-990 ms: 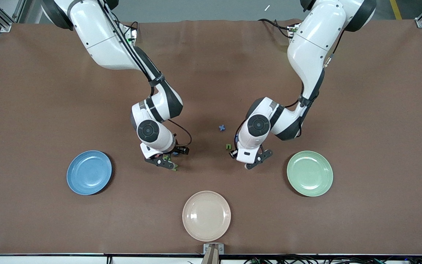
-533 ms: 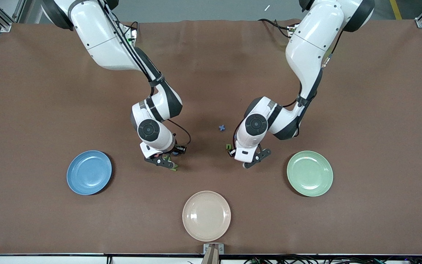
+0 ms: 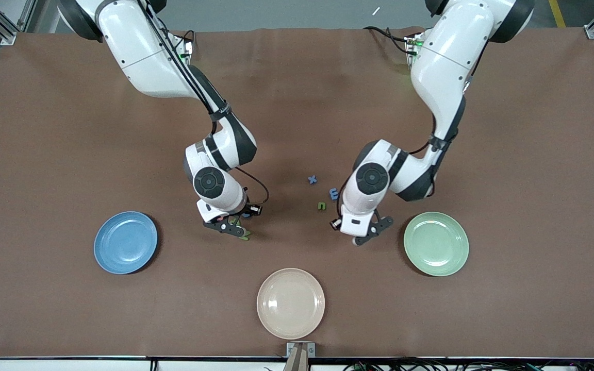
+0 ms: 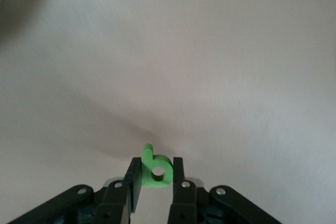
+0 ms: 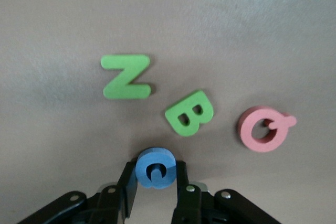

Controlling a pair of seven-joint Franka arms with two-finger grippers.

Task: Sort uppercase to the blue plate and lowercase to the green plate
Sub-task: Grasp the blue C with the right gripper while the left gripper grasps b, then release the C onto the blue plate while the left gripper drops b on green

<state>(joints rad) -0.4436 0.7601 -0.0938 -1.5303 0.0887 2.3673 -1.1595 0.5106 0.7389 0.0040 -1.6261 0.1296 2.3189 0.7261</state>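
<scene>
Left arm shifted toward green plate (image 3: 436, 243), L gripper (image 4: 156, 178) pinching green stemmed letter (image 4: 155, 167), R gripper (image 5: 155, 178) pinching blue Q (image 5: 154, 167) at frame bottom.

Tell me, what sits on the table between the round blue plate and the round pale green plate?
In the front view, both grippers: right gripper nearer the blue plate, left gripper beside the green plate.

Front view high, facing both robots over brown table (image 3: 297, 103); wrist views look down close past own fingers onto same table.
</scene>
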